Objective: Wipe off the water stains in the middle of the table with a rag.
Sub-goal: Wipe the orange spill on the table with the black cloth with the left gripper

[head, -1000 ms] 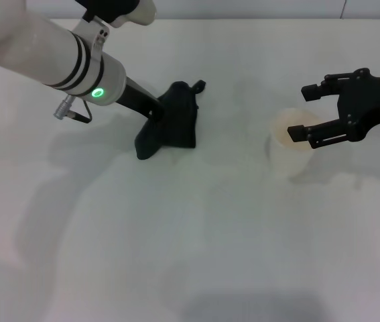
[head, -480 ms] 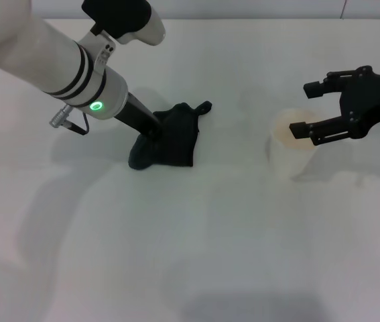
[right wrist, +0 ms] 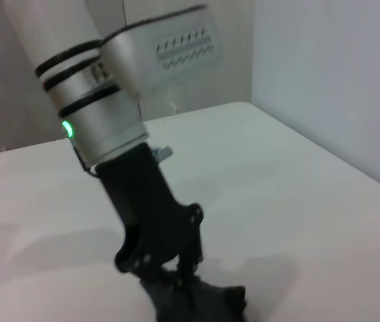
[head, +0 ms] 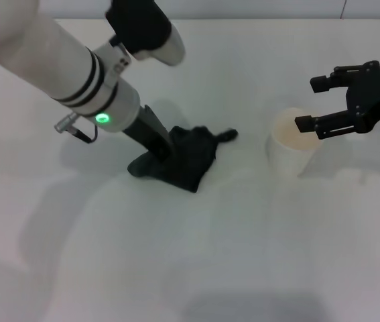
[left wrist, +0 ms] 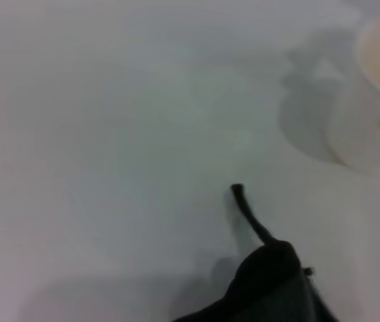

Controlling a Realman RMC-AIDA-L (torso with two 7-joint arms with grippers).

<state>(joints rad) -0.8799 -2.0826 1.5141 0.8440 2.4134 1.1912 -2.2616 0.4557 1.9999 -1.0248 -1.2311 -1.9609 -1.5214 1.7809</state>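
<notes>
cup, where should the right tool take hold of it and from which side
Grip the cup across its upper wall, coming in level from the robot's right, where the right tool hangs. It stands upright, open-topped, with liquid inside, so keep it level. The rag lies well clear.

The rag [head: 188,159] is a dark, almost black cloth, crumpled into a low heap near the middle of the table [head: 196,268], a little left of centre. One thin pointed corner sticks out flat to the right, toward the far side. Its left end is pressed to the surface under the left gripper [head: 157,153]. The table is plain white, smooth and flat. No orange-brown stain can be made out on it; the rag may cover it
</notes>
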